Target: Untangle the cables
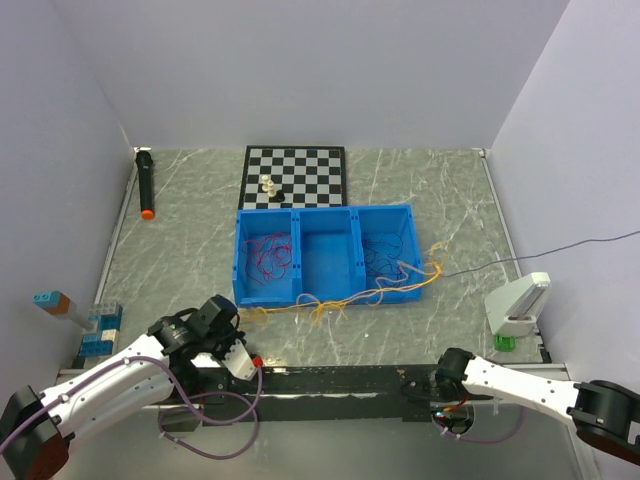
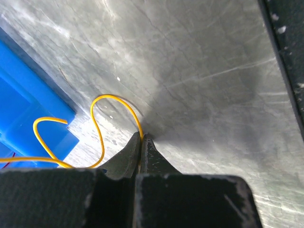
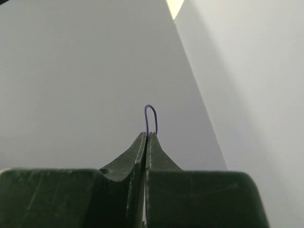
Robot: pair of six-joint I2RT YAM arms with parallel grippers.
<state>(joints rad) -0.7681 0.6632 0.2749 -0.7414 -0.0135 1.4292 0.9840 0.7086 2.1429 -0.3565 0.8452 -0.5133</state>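
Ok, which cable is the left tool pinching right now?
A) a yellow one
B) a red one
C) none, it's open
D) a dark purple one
A: in the left wrist view the left tool is shut on a yellow cable, which loops away from the tips toward the blue bin.

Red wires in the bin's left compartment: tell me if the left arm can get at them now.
Probably not yet: the left gripper is shut on a yellow wire. Otherwise the way looks free: the red wires lie in an open bin close ahead.
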